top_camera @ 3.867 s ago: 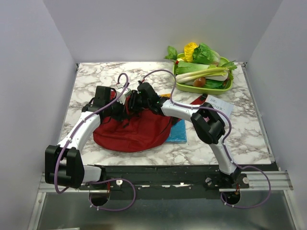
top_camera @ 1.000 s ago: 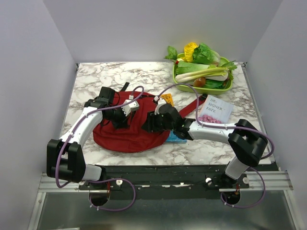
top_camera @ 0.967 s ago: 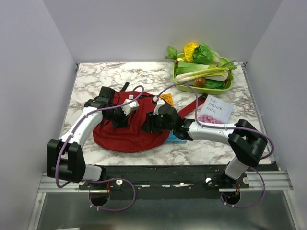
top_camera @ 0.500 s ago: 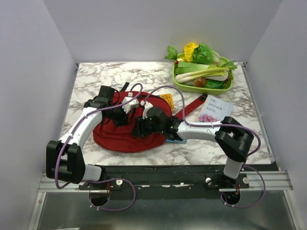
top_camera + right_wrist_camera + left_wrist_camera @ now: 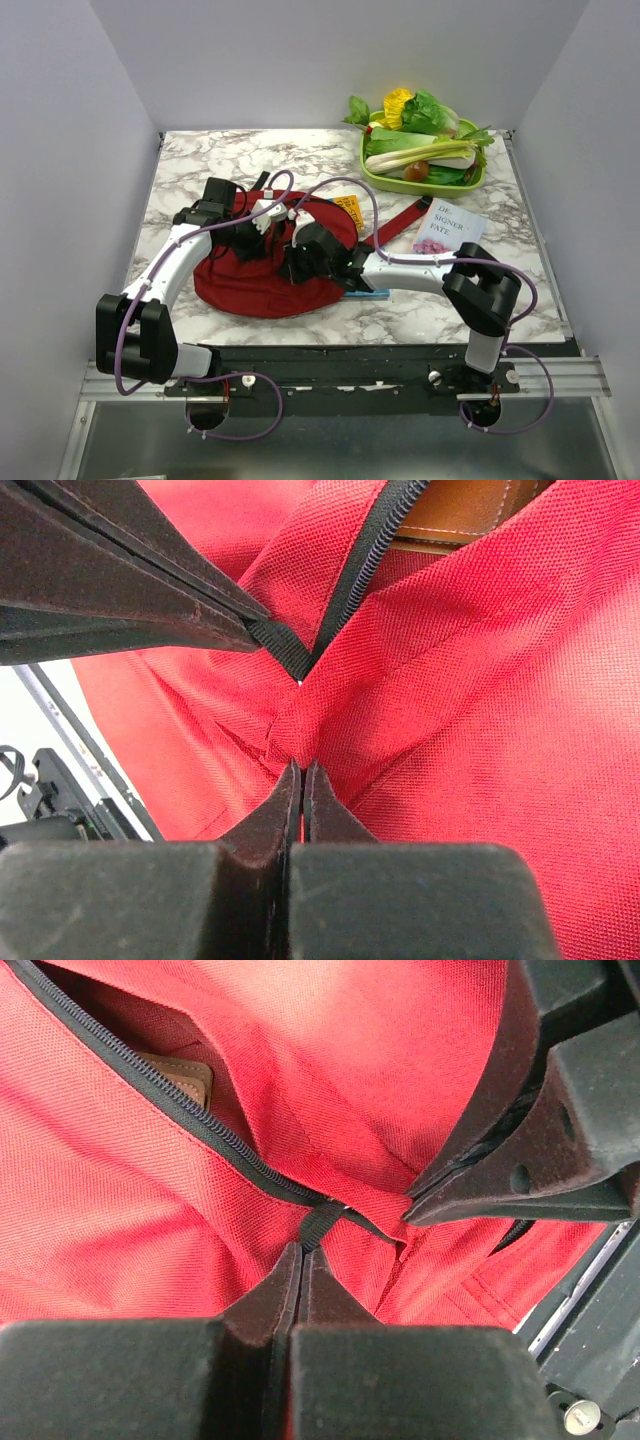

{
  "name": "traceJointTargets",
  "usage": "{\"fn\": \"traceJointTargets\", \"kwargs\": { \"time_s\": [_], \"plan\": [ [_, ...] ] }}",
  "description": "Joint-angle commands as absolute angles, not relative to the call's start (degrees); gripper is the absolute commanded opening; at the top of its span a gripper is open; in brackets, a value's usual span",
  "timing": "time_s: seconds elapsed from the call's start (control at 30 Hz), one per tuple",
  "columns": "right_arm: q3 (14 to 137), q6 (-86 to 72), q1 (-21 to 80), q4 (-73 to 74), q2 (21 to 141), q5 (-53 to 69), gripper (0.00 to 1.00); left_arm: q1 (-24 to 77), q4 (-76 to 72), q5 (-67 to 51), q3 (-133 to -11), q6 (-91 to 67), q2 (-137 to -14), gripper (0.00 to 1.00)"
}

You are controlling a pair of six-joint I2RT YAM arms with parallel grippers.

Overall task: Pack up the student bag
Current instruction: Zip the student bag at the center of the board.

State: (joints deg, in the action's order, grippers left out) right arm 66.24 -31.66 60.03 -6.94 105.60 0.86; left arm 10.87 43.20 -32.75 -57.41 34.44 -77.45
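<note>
While my right tool [image 5: 302, 770] pinches the student bag [image 5: 450, 710] taut, my left tool [image 5: 302, 1252], clamped on the zip tab [image 5: 318, 1225], should pull straight along the teeth [image 5: 190, 1118].

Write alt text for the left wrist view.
The left gripper is shut on a black pull tab at the end of the zipper on the red student bag. The right gripper pinches the fabric beside it.
</note>
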Motion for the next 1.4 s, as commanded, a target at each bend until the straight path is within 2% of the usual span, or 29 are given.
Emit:
{"fn": "traceJointTargets", "kwargs": {
  "time_s": [0.0, 0.43, 0.8, 1.03, 1.13, 1.17, 1.2, 1.23, 1.27, 1.3, 1.33, 1.37],
  "plan": [
    [65.92, -27.69, 63.10, -4.75, 105.21, -3.25, 0.01, 11.78, 38.06, -31.91, -57.57, 32.70, -77.95, 0.00],
    [63.37, -23.47, 67.50, -3.43, 102.31, -6.33, 0.01, 11.69, 32.26, -30.85, -66.44, 27.16, -87.10, 0.00],
    [59.15, -23.64, 67.76, -3.60, 99.49, -4.92, 0.01, 11.69, 24.17, -23.30, -73.91, 21.19, -95.87, 0.00],
    [60.03, -22.15, 67.94, -4.04, 100.19, -3.34, 0.01, 11.87, 20.75, -12.94, -81.46, 14.86, -104.14, 0.00],
    [61.51, -21.36, 67.94, -3.96, 101.07, -2.73, 0.01, 11.87, 22.32, -12.13, -83.93, 13.89, -106.08, 0.00],
    [62.22, -21.36, 67.94, -3.78, 101.25, -3.42, 0.03, 11.87, 23.89, -13.26, -84.20, 13.80, -106.17, 0.00],
    [62.92, -21.44, 67.94, -3.00, 101.42, -4.04, 0.17, 11.87, 24.78, -15.19, -84.46, 13.71, -105.74, 0.05],
    [63.63, -21.36, 67.94, -2.38, 101.08, -4.91, 0.25, 11.87, 25.57, -16.25, -84.11, 13.62, -105.30, 0.11],
    [65.20, -21.18, 67.85, -1.85, 100.73, -5.88, 0.33, 11.87, 26.97, -17.04, -83.76, 13.62, -104.68, 0.19],
    [65.65, -21.01, 67.50, -1.24, 100.20, -7.89, 0.47, 11.87, 27.50, -17.92, -83.24, 13.62, -102.94, 0.31],
    [66.00, -21.01, 67.06, -1.14, 99.50, -8.87, 0.54, 11.69, 28.03, -17.93, -81.67, 13.62, -101.88, 0.37],
    [66.01, -21.27, 66.36, -0.97, 97.67, -9.40, 0.59, 11.52, 28.73, -18.02, -80.61, 13.97, -100.56, 0.54]
  ]
}}
